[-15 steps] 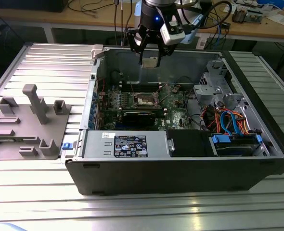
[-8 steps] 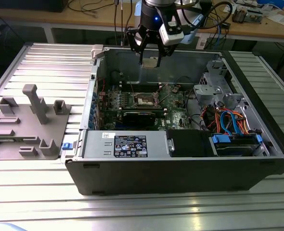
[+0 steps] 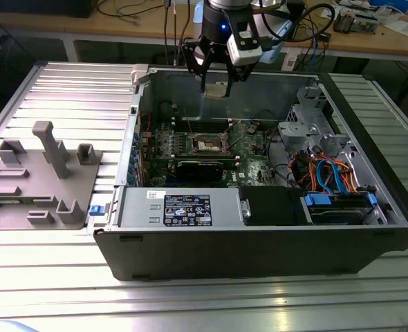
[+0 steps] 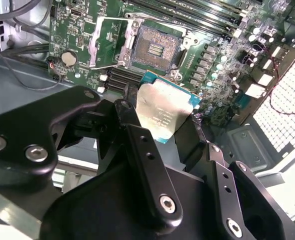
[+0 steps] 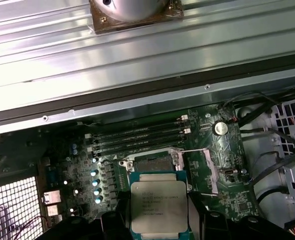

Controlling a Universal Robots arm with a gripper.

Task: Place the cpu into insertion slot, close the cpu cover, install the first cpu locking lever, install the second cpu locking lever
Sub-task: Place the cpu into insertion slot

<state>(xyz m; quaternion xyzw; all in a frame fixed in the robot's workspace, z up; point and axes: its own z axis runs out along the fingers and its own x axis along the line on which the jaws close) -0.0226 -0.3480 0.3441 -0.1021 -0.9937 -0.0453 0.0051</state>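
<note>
Your arm reaches down from above with the wrist vertical; your gripper [image 3: 216, 88] points straight down, its fingers [image 4: 130, 112] clamped against opposite edges of the cpu [image 4: 165, 112]

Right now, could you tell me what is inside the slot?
Nothing: the slot lies bare, its cover open beside it. The pincer holds the cpu above it. In the first wrist view the cpu covers one edge.

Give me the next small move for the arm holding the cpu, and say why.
Probably ease the gripper down toward the insertion slot, keeping the chip level. It holds the cpu well above the board. The cpu cover is swung open beside the slot, and the slot's dark centre lies bare, so nothing visible blocks the descent.
</note>
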